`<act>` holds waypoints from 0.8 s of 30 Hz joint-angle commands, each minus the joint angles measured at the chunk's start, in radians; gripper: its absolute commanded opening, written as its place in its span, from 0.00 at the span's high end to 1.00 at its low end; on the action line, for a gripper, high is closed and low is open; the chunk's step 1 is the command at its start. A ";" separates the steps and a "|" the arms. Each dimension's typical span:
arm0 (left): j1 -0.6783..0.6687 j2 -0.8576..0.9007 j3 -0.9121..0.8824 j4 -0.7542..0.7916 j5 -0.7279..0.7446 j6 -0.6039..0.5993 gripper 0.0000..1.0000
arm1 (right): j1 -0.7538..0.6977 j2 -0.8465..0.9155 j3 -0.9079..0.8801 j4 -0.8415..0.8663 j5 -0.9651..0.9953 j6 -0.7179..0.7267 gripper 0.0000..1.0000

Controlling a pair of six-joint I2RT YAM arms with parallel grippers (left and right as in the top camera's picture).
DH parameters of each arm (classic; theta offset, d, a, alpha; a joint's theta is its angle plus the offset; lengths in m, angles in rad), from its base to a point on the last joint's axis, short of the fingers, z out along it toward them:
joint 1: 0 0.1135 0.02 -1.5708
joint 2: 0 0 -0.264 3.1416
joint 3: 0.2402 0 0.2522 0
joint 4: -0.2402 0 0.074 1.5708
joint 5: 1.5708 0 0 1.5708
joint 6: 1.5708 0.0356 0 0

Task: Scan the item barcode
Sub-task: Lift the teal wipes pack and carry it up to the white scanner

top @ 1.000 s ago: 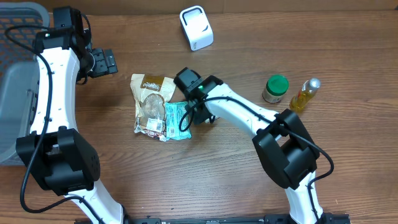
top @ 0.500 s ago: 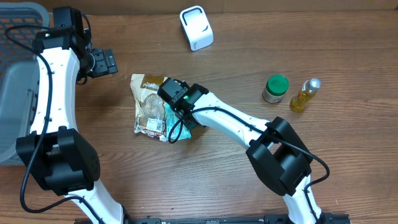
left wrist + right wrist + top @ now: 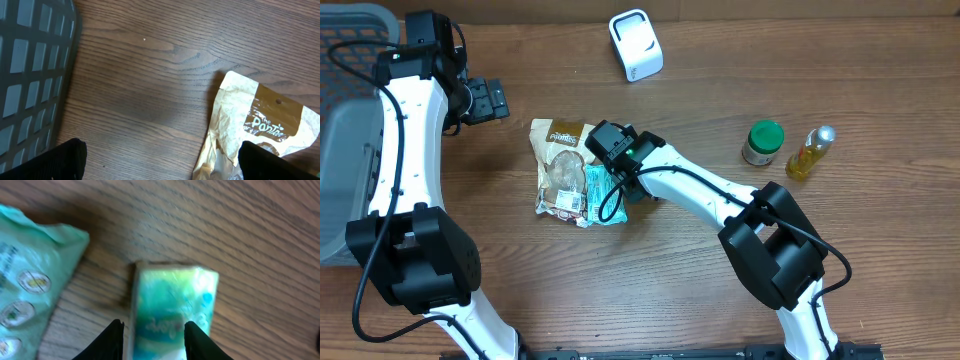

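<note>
Right tool (image 3: pixel 154 326) shifted; packet (image 3: pixel 172 295) beneath blurred.

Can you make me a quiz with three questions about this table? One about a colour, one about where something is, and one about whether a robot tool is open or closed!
1. What colour is the lid of the jar beside the yellow bottle?
A) red
B) green
C) blue

2. Where is the white scanner?
A) near the far edge of the table, standing alone
B) touching the jar
C) lying on the yellow bottle

3. How is the left tool?
A) shut on the yellow bottle
B) shut on the jar
C) open, with nothing in it

Answers:
1 B, the overhead view shows a green cap on the jar.
2 A, the scanner sits at the top of the overhead view with only wood around it.
3 C, its wrist view shows it spread wide over bare wood.
</note>
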 commanded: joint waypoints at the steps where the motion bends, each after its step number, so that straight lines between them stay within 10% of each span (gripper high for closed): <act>1: -0.007 -0.010 0.011 0.000 -0.008 0.019 0.00 | 0.001 0.002 -0.032 0.032 -0.008 0.010 0.64; 24: -0.007 -0.010 0.011 0.000 -0.008 0.019 0.00 | -0.018 -0.014 -0.023 0.050 -0.046 0.013 0.96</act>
